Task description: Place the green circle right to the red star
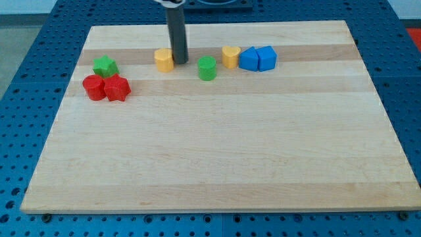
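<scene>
The green circle (207, 68) sits near the view's top, a little left of centre. The red star (118, 87) lies at the view's left, touching a red circle (94, 87) on its left side. My tip (179, 62) stands just right of a yellow block (164, 59) and to the left of the green circle, with a small gap between tip and green circle. The rod rises straight up out of the view's top.
A green star (104, 66) lies just above the two red blocks. A yellow heart (230, 56) and two touching blue blocks (258, 58) sit right of the green circle. The wooden board (217, 164) rests on a blue perforated table.
</scene>
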### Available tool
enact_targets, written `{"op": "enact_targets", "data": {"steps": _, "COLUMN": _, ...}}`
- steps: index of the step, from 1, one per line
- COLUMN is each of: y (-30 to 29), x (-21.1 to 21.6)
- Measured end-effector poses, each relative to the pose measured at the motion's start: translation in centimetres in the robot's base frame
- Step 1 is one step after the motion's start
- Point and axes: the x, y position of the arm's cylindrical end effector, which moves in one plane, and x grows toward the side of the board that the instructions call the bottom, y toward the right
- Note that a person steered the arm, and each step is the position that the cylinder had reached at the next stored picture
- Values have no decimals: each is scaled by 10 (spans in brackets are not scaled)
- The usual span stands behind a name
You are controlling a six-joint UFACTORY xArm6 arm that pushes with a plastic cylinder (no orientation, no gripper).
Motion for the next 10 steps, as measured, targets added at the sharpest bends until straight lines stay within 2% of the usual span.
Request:
{"op": "enact_targets", "data": {"steps": 2, "y": -45, "x": 5}}
{"op": "enact_targets", "data": {"steps": 3, "y": -19, "x": 4}}
{"op": "enact_targets", "data": {"steps": 5, "y": 94, "x": -11}}
{"op": "enact_targets", "data": {"steps": 6, "y": 127, "x": -31}}
{"op": "enact_targets", "data": {"steps": 7, "y": 177, "x": -34}}
{"op": "enact_targets", "data": {"steps": 8, "y": 206, "x": -34}}
{"op": "enact_targets", "data": {"steps": 10, "y": 203, "x": -21}}
